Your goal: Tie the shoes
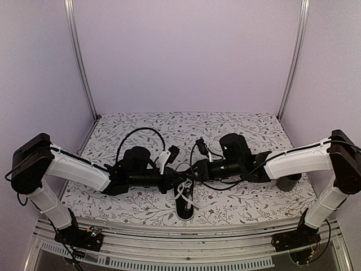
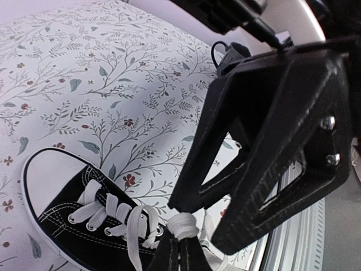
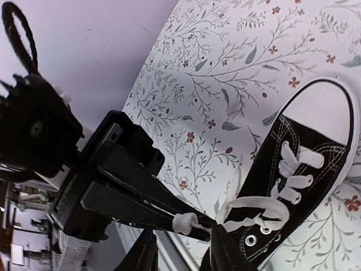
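Observation:
The shoe [image 1: 184, 210] is a black low-top sneaker with a white sole, lying on the floral cloth by the front edge. It also shows in the wrist views [image 2: 59, 228] [image 3: 307, 141]. Its white laces [image 2: 107, 212] [image 3: 299, 169] run up to a bunched loop [image 2: 181, 226] [image 3: 183, 222]. My left gripper [image 2: 181, 241] [image 1: 176, 183] [image 3: 198, 227] is shut on that loop, just above the shoe's opening. My right gripper [image 3: 186, 251] [image 1: 190, 176] [image 2: 211, 223] faces it, jaws apart on either side of the loop and not touching it.
The table's front rail [image 1: 180, 228] runs just behind the shoe's heel. A dark round object [image 1: 290, 184] sits half hidden under the right forearm. Black cables [image 1: 138, 132] loop over both wrists. Purple walls close in the back and sides.

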{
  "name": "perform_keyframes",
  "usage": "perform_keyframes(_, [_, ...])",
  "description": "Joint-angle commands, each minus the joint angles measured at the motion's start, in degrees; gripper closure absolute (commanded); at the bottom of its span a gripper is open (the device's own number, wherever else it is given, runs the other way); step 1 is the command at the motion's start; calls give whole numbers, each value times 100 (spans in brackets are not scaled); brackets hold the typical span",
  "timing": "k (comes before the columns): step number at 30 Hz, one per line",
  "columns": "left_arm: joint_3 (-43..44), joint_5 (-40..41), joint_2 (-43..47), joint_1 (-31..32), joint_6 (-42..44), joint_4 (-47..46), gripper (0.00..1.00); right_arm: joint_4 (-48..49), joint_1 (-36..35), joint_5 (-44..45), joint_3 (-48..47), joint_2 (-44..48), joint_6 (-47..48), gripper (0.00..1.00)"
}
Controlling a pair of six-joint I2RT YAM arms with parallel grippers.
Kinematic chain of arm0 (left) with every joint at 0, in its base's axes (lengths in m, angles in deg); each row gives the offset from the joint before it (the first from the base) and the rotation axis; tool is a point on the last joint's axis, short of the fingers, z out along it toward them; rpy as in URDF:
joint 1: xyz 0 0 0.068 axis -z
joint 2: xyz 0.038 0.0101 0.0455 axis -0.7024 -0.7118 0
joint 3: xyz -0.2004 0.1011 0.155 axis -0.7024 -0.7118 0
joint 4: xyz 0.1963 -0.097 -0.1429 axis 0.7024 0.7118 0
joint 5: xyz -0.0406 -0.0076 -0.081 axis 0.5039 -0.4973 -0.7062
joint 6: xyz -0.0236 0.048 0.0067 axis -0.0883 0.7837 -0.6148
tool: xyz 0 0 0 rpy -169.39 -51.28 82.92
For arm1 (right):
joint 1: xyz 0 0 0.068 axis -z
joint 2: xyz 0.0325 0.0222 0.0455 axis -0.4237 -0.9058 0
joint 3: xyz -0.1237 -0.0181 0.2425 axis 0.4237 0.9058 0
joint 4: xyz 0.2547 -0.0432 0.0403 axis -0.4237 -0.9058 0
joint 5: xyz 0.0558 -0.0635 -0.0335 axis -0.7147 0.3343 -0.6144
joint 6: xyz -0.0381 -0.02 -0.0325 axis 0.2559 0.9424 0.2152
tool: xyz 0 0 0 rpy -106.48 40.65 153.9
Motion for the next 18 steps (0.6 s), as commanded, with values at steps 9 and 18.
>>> perform_keyframes(9, [-18,274,-37,-73,-321,-119,100,-990,-404,1179,598,797,631,44])
perform_keyframes(18, [-19,418,0,-73,-383,-88,100,-1293,-800,1154,351,100,865,48])
